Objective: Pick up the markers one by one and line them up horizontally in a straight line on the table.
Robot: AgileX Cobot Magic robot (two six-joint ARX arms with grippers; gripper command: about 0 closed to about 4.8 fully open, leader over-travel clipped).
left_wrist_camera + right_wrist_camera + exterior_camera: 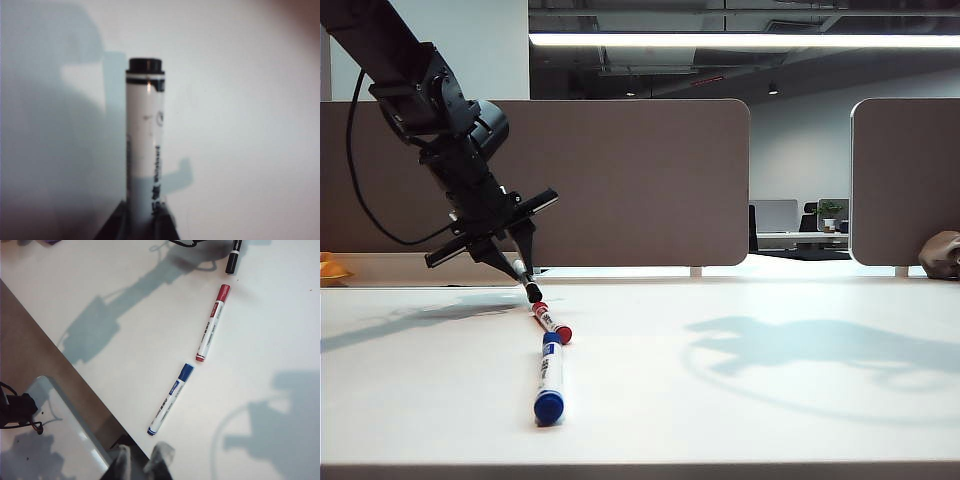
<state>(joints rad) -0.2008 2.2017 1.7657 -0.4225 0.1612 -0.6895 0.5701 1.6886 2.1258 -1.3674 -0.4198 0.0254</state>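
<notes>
My left gripper is shut on the black marker, held tilted. The marker's black end points down close to the table, just beyond the far end of the red marker; whether it touches cannot be told. The red marker lies flat, with the blue marker lying nearer the front, roughly end to end with it. The right wrist view looks down on the blue marker, the red marker and the black marker's end. My right gripper is high over the table's front edge, narrowly open and empty, and out of the exterior view.
Grey-brown partition panels stand behind the table. An orange object sits at the far left and a grey lump at the far right. Past the table's edge lies a lower white surface with black cables.
</notes>
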